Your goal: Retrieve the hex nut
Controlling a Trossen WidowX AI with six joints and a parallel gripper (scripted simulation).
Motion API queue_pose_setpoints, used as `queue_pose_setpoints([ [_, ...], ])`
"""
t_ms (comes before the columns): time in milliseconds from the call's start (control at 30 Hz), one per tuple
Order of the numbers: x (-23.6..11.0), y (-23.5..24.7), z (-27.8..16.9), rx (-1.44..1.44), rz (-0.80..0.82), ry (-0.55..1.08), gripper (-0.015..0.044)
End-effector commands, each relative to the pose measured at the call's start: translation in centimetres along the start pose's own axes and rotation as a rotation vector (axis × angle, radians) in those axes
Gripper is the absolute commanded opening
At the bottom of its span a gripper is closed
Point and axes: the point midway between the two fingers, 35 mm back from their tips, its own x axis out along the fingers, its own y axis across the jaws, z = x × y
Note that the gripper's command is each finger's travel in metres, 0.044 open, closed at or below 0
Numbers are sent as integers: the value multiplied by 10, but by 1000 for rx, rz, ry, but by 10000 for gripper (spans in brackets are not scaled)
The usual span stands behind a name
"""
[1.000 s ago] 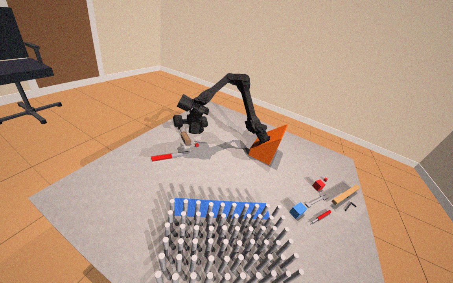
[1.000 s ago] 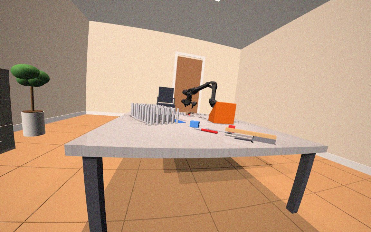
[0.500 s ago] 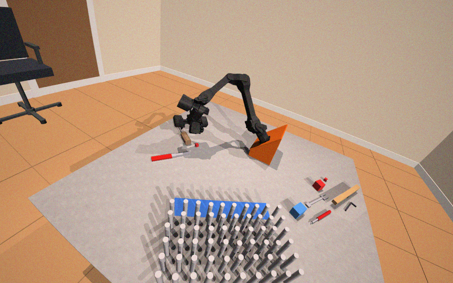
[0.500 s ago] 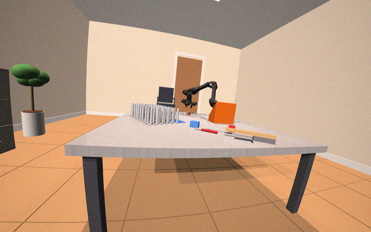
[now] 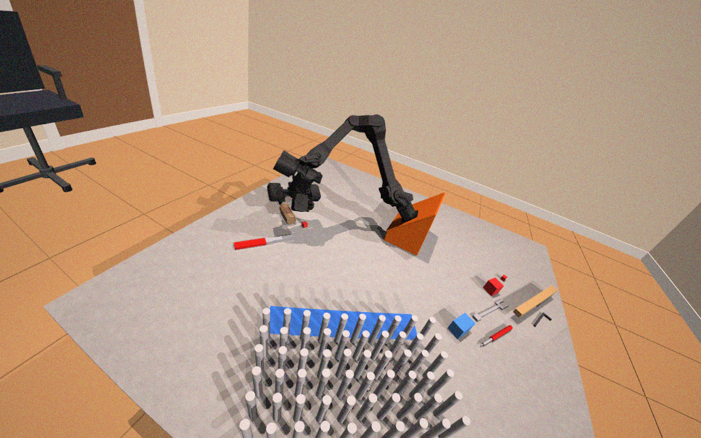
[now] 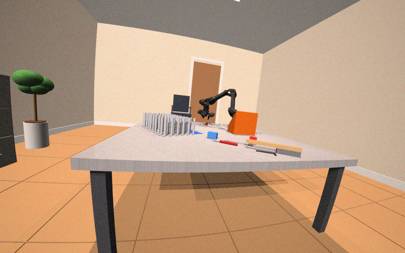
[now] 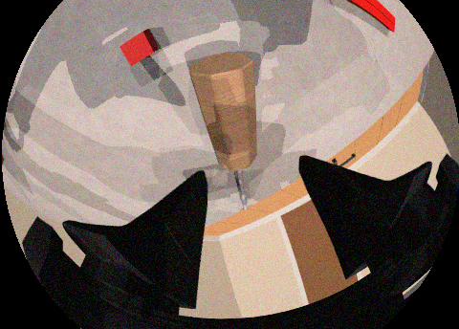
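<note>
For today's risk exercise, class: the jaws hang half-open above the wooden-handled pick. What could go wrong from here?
The wooden-handled pick lies close to the table edge; a clumsy grasp could push it off. Closing on its thin metal shaft, not the handle, could give a weak, tilting hold.

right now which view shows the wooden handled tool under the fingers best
The wrist view: the wooden handle fills the centre, its thin metal shaft visible. The top view shows a small brown stub; in the exterior view it is too small to tell.

Spacers (image 5: 342, 370) packed tight at lower centre, narrow lanes only; bare table (image 5: 179, 283) at centre-left gives passage.
</note>
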Motion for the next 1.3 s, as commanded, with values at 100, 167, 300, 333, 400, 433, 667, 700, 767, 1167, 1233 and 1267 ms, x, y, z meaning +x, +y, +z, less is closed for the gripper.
queue_pose_setpoints([
  [100, 10, 2, 8, -10, 1, -4, 280],
  [167, 13, 2, 9, -10, 1, -4, 280],
  [300, 18, 3, 12, -10, 0, -3, 280],
  [333, 20, 3, 13, -10, 0, -3, 280],
  [400, 22, 4, 15, -10, 0, -3, 280],
  [433, 24, 4, 15, -10, 0, -3, 280],
  [667, 33, 6, 20, -11, -1, -1, 280],
  [700, 35, 7, 20, -11, -2, -1, 280],
  [767, 38, 8, 22, -11, -2, 0, 280],
  [1167, 44, 9, 24, -12, -3, 1, 181],
  [1233, 44, 9, 24, -12, -3, 1, 168],
  [1267, 44, 9, 24, -12, -3, 1, 161],
])
